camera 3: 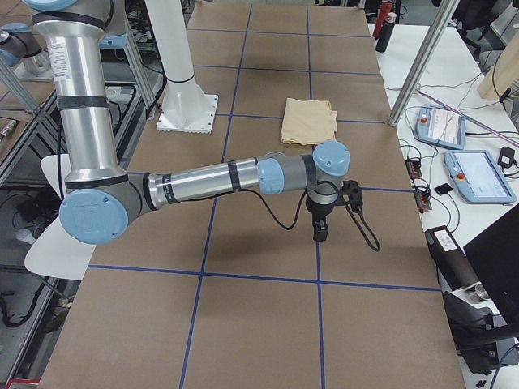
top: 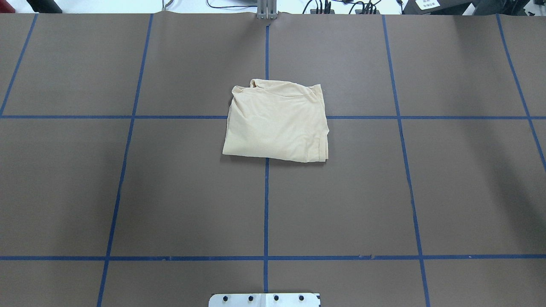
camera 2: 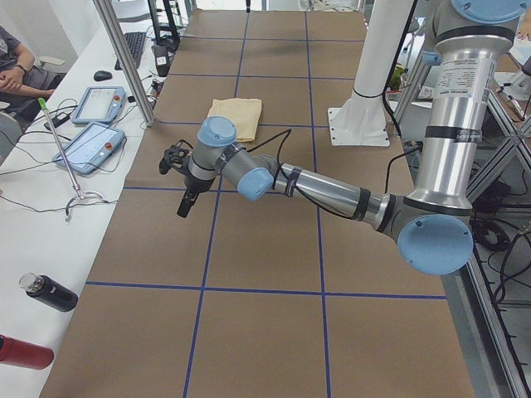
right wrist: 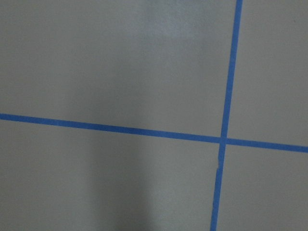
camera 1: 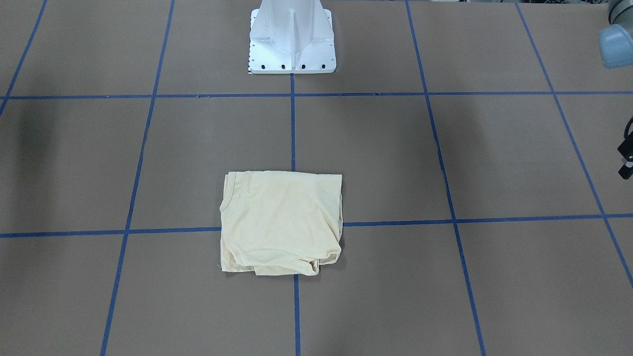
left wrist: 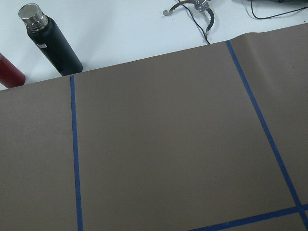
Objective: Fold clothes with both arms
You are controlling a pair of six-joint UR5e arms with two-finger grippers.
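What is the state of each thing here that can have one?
Shirt, folded into a rough square, flat on the table, untouched.
Left hand, away from the shirt; open or shut unclear.
Right hand, away from the shirt; open or shut unclear.
Black bottle, cap on.

One shirt (top: 276, 123), two arms (camera 2: 323, 192), two bottles (camera 2: 48, 294), two pendants (camera 3: 478, 174), one pedestal (camera 1: 292, 44).

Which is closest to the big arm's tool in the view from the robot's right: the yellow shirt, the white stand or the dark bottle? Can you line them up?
From the right tool, nearest first:
1. Shirt: straight ahead of it.
2. White stand: level with the shirt, but off to the robot's side.
3. Dark bottle: way off at the far end.
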